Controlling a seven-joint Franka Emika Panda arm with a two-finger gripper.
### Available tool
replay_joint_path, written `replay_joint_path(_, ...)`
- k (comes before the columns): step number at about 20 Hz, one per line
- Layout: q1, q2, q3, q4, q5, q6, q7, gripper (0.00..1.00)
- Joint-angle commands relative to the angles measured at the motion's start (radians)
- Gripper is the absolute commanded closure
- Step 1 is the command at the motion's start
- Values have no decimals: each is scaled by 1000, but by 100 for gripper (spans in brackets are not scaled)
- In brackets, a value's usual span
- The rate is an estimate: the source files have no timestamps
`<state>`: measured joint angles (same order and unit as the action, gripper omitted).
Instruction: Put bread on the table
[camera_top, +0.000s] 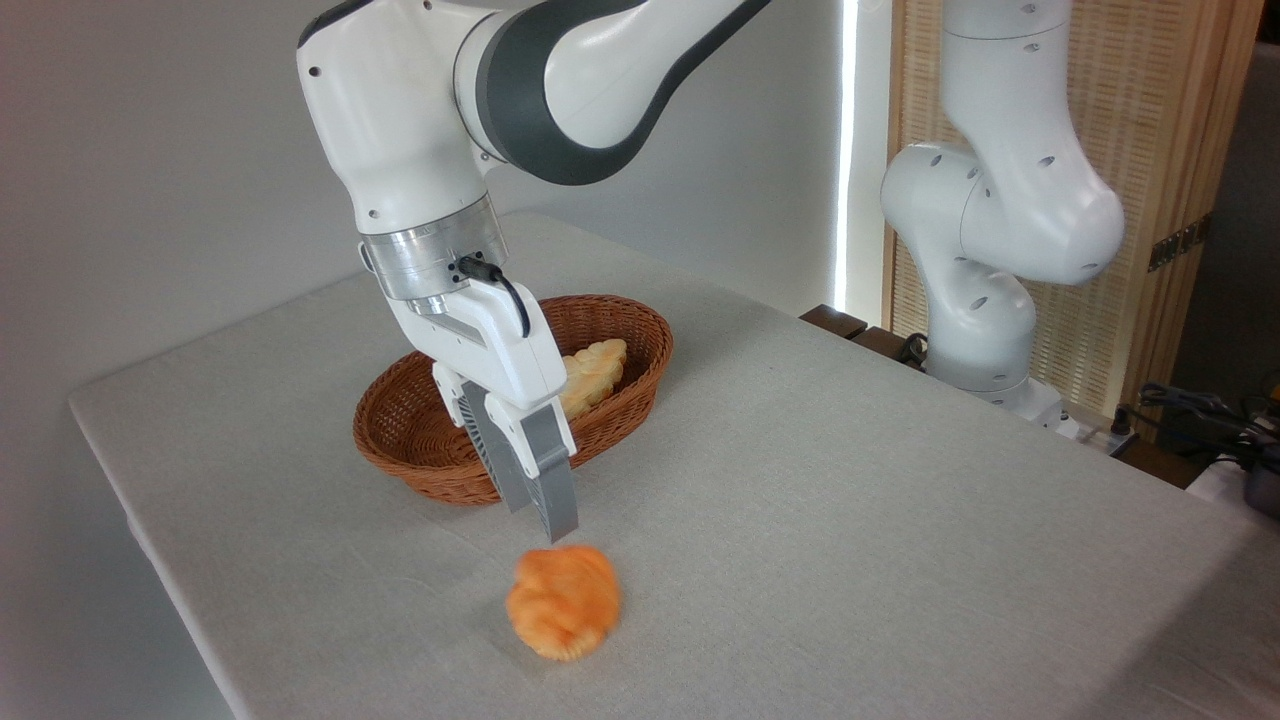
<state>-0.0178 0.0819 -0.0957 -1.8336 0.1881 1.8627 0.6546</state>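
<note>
- Since the orange knotted bun (563, 602) is already dropping onto the grey desk (900, 500), just in front of the wicker basket (640, 390), the arm is needing only a clean, straight-up retreat.
- Jaws are sitting just above the bun's far edge, seemingly released and empty.

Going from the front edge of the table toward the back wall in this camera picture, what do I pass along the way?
Orange bun dropping onto the cloth → the gripper just above and behind it → the wicker basket → the pale loaf lying inside the basket → the table's far edge.
</note>
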Motion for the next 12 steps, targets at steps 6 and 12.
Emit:
replay_joint_path(6,1,-36,-1,14,27,10,-7,0)
replay_joint_path(12,77,-138,-68,33,-96,-58,-10,0)
